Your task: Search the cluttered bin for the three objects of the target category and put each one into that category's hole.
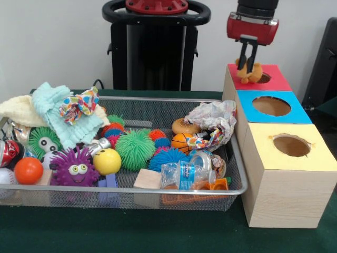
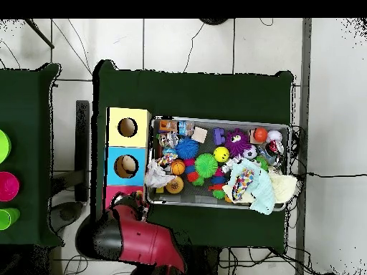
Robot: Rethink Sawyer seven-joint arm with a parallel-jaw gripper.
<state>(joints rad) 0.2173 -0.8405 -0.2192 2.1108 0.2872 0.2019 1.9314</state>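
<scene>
I have the tool [image 1: 248, 66] directly above the red box [image 1: 274, 79], its fingers pinched on a tan-orange plush toy [image 1: 249, 73] that hangs at the rim of the round hole [image 1: 263, 78], so a release should drop it in, I judge. Left of the red box on the table [image 1: 158, 232], the wire bin [image 1: 131, 191] holds puffer balls [image 1: 135, 149] and many other things; I can't pick out other plush animals there.

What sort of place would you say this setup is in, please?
Probably a robotics lab test station: a green-covered table holds a silver wire-mesh bin of toys and three wooden boxes with round holes, cables trail over a tiled floor, and a red-and-black robot arm's gripper holds a tan plush toy.
</scene>
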